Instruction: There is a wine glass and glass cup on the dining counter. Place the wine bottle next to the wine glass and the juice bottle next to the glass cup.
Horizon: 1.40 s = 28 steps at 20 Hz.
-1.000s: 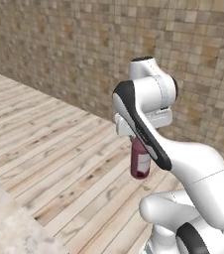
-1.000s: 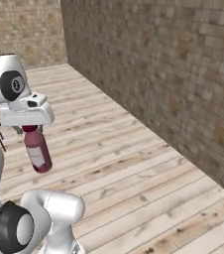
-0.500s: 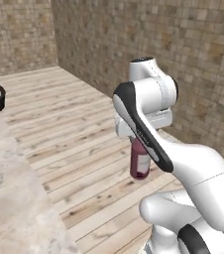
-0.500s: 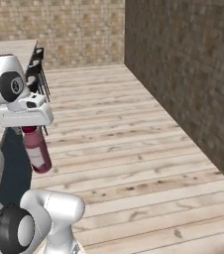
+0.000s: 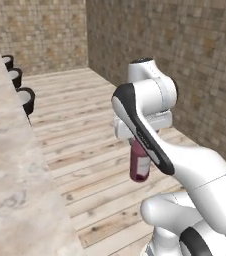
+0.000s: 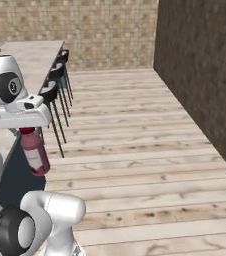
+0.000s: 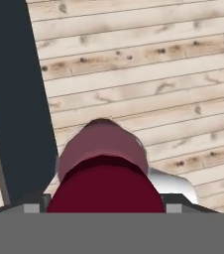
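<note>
1. Left base view: the long beige marbled stone dining counter (image 5: 10, 165) fills the left side, its thin edge running from the far wall down to the lower border.
2. Just beyond that edge stand round black bar stools (image 5: 25, 100) in a row, three seats showing, each beside the slab.
3. Pale wooden plank flooring (image 5: 80, 135) covers the middle ground, with brown stone-tiled walls (image 5: 195, 55) behind and to the right.
4. Right of centre, the white robot arm rises from the lower right, and under its hand hangs the short, stout maroon-red juice bottle with a white label (image 5: 140, 162), upright and lifted clear above the floor planks, well apart from the counter.
5. Right base view: the same counter (image 6: 30, 60) stretches away at upper left, with the stools (image 6: 52, 92) on thin black legs lined along its near side.
6. Below the white hand block the juice bottle (image 6: 35, 152) hangs slightly tilted, its dark red cap up inside the gripper (image 6: 27, 131), which is clamped on the bottle's top.
7. Hand view: a dark blue-grey panel (image 7: 15, 99) runs down the left; it is the side of the counter.
8. At centre bottom the wide round dark red cap and maroon shoulders of the bottle (image 7: 104, 163) sit between the finger tips, over the plank floor (image 7: 148, 64).
</note>
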Motion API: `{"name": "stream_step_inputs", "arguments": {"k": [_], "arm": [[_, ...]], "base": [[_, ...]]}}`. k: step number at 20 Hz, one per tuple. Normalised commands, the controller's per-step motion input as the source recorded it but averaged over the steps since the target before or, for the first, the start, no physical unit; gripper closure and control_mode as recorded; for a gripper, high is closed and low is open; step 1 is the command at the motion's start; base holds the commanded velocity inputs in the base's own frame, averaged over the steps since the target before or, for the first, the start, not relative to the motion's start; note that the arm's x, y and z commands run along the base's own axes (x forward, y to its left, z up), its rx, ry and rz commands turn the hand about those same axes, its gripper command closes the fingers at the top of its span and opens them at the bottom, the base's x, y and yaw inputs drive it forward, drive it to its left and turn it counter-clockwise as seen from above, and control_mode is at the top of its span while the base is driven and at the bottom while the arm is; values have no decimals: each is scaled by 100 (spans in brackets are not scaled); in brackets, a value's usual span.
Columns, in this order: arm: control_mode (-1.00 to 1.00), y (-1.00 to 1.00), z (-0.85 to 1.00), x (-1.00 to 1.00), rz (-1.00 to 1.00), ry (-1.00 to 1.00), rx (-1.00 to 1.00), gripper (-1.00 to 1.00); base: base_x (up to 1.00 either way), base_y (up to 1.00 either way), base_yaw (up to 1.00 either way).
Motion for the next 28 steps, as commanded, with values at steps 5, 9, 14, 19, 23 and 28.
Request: {"name": "stream_step_inputs", "arguments": {"k": [5,9,14,19,23,28], "arm": [[100,0,0,0,0,0,0,100],[100,0,0,0,0,0,0,100],[100,0,0,0,0,0,0,100],[100,0,0,0,0,0,0,100],[100,0,0,0,0,0,0,100],[100,0,0,0,0,0,0,100]], "base": [[65,-26,13],[64,-28,11],[65,-32,5],[66,-31,5],[65,-32,5],[68,-30,5]]}}
